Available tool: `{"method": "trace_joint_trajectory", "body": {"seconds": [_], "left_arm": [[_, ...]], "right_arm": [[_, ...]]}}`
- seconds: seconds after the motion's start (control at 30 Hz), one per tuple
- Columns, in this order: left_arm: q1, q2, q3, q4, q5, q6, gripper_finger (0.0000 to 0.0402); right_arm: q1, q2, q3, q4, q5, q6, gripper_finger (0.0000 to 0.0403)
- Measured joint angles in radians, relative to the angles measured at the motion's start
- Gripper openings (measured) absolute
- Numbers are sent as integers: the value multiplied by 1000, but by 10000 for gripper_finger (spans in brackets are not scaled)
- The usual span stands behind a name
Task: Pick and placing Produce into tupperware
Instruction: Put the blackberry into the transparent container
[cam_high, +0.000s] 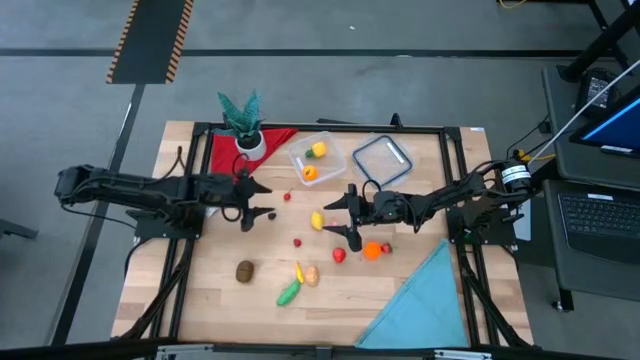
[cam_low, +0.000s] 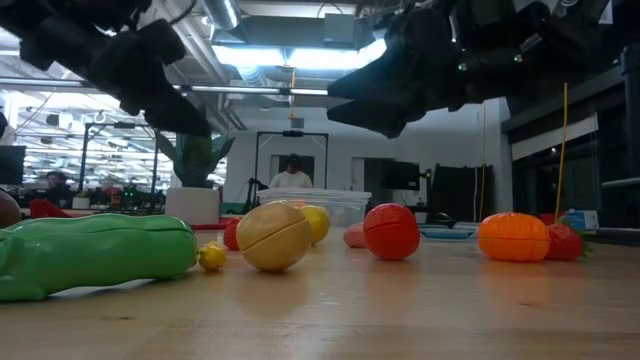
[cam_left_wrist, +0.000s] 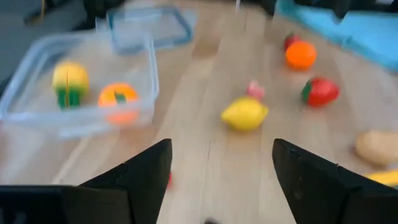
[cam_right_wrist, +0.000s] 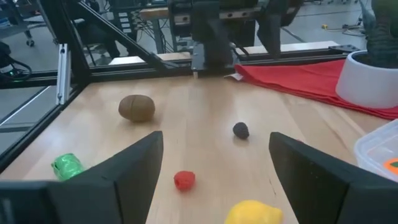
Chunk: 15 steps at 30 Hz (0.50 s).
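The right gripper (cam_high: 343, 212) is being held wide open and empty over the lemon (cam_high: 317, 220); the small dark berry by the left gripper is judged the next pick. The left gripper (cam_high: 252, 199), also wide and empty, is being kept at 9 o'clock of the lemon. The tupperware (cam_high: 317, 160) is sitting at 12 o'clock, two pieces inside; remaining produce is lying scattered toward 6 o'clock.

Scene evenly lit from overhead; table (cam_high: 400, 290) shown bright, shadows short and soft under the arms. Low view: ceiling light strips (cam_low: 290, 55) blown out at 12 o'clock, arms reduced to dark silhouettes against them; glossy highlights seen on green toy (cam_low: 90, 255) at 8 o'clock; bkgd room soft. Left wrist view heavily blurred throughout, esp. tupperware (cam_left_wrist: 37, 118) at 9 o'clock. Right wrist view sharper; near fingers out of focus.
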Motion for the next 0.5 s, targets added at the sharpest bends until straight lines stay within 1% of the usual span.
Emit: {"method": "trace_joint_trajectory", "body": {"seconds": [0.3, 0.5], "left_arm": [[0, 73, 146, -296, 1, -3, 269], [-1, 147, 165, -321, 8, -4, 269]], "right_arm": [[-4, 0, 0, -39, 0, -3, 295], [-38, 0, 0, -90, 2, 9, 295]]}}
